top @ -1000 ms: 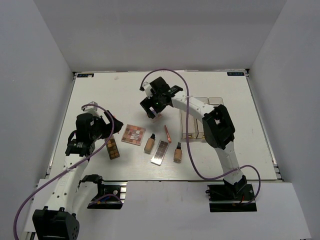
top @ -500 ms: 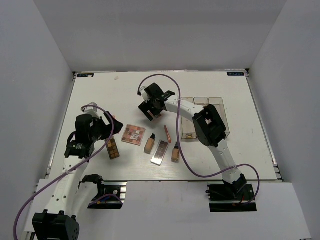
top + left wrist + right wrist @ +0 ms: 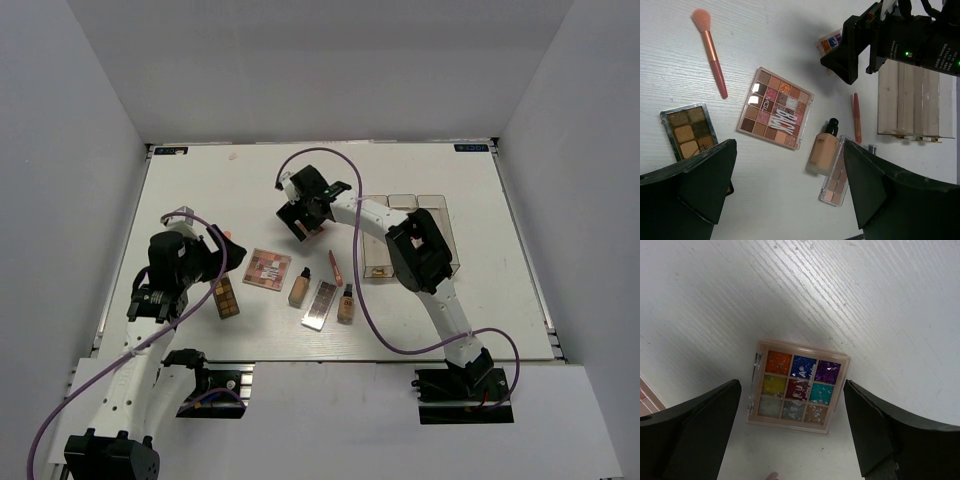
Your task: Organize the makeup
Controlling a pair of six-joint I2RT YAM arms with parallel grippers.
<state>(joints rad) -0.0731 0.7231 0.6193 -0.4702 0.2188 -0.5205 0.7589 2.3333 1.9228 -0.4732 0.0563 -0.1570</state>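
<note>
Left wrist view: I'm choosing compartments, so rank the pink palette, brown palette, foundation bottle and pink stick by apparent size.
1. pink palette
2. brown palette, though partly hidden
3. foundation bottle
4. pink stick

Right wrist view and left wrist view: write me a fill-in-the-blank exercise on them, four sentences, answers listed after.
1. The multicolour palette lying below the right end effector has ___ pans.
2. The right end effector's jaws stand ___, gripping nothing.
3. The brush lying on the table has ___ bristles.
4. The beige bottle beside the large palette has a ___ cap.

Missing words: nine; open; pink; black.
</note>
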